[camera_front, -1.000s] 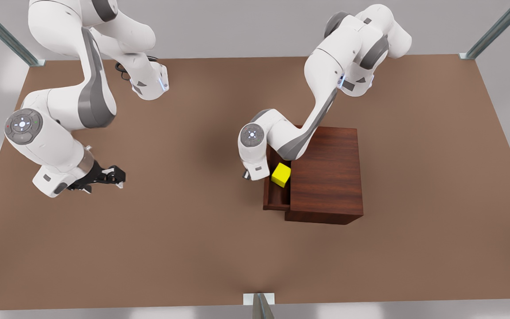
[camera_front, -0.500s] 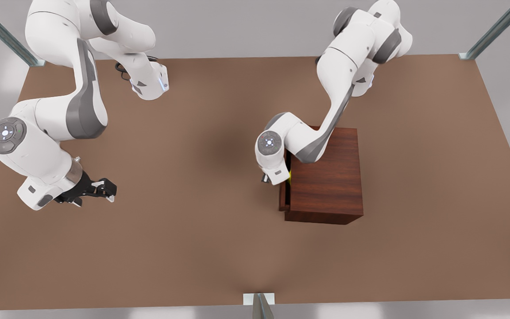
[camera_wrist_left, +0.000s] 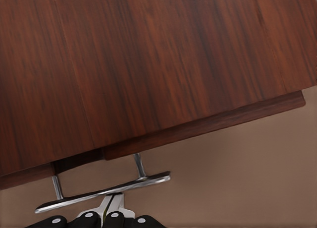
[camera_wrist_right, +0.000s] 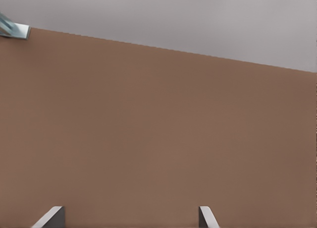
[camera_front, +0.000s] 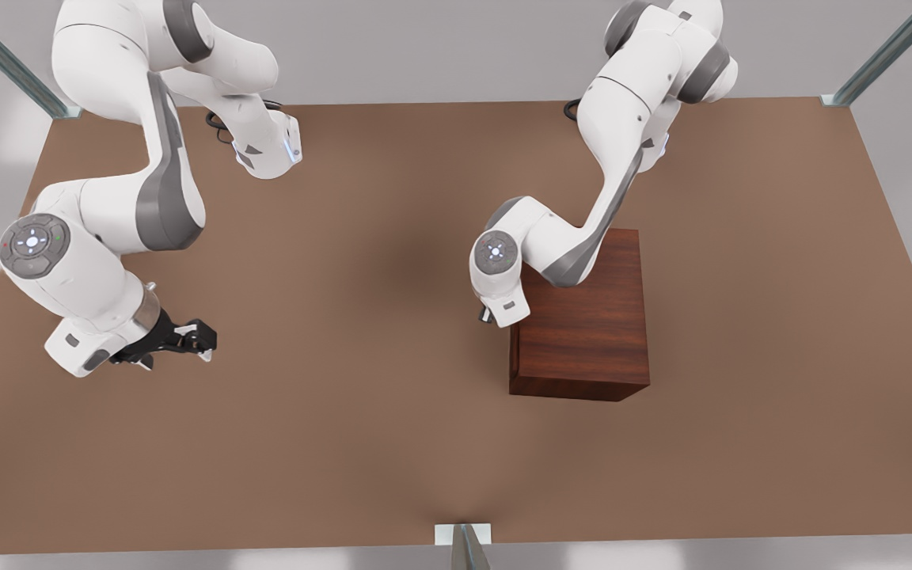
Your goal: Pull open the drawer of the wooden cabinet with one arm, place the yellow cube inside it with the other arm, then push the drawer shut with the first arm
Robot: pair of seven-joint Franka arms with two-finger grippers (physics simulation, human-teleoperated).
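Left gripper [camera_wrist_left: 110, 210]: fingers together, tips pressed against the middle of the silver bar handle [camera_wrist_left: 104, 192]. In the front view this gripper [camera_front: 491, 317] sits at the cabinet's face on the front view's left, tucked under the white wrist.

Right gripper [camera_front: 191, 339]: fingers apart, nothing between them. The right wrist view shows the two light fingertips [camera_wrist_right: 49, 218] spread wide over bare brown table [camera_wrist_right: 158, 139]. This arm waits well away from the cabinet, on the front view's left.

Drawer [camera_wrist_left: 208, 124]: front panel lies against the cabinet body, pushed in; from above no tray juts out from the cabinet outline. The handle stands off the panel on two short posts.

Wooden cabinet [camera_front: 583, 324]: dark reddish-brown box with horizontal grain, resting on the table [camera_front: 345, 443] right of centre in the front view. The left arm's elbow reaches over its top.

Yellow cube: I cannot tell where it lies.

Surroundings: metal frame posts [camera_front: 5, 59] at the table's far corners; grey wall behind.
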